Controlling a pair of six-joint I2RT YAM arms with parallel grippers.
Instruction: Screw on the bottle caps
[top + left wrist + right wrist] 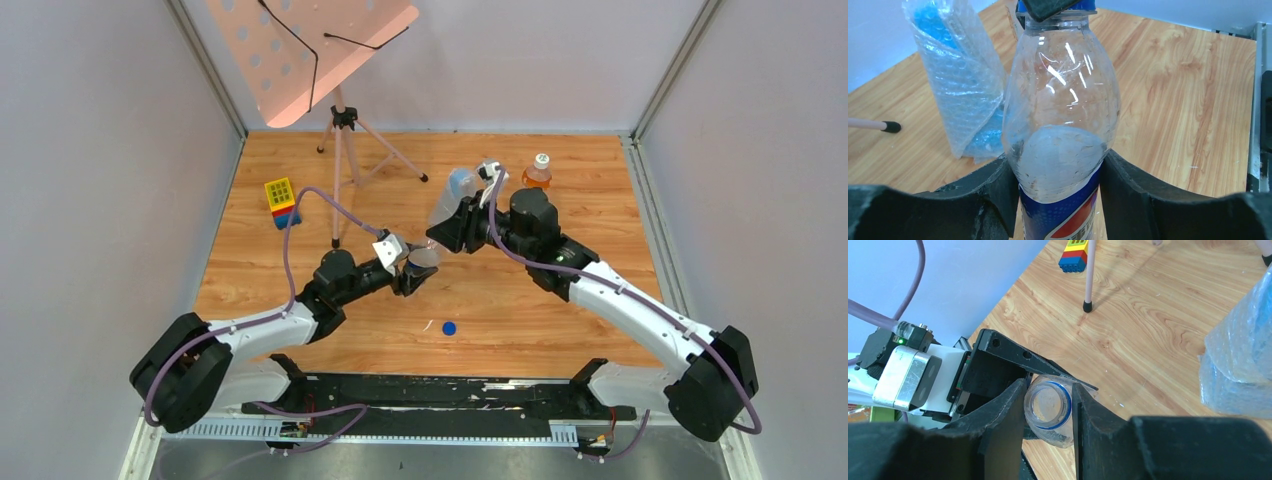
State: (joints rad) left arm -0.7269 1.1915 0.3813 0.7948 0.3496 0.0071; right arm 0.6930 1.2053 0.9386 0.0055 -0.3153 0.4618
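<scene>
The Pepsi bottle (1060, 115) stands upright with its mouth (1049, 404) open and uncapped. My left gripper (1058, 172) is shut on its body at the top of the blue label (412, 268). My right gripper (1049, 400) comes from the side with its jaws pressed on both sides of the neck (437, 243). The blue cap (449, 327) lies on the table in front of the bottle, apart from both grippers. The orange bottle (537, 177) stands at the back right with the white cap (541, 159) on top.
A bluish bubble-wrap bag (452, 190) stands just behind the Pepsi bottle (955, 80). A pink tripod stand (340, 150) and a coloured block stack (281, 203) are at the back left. A black rail (450, 395) runs along the near edge.
</scene>
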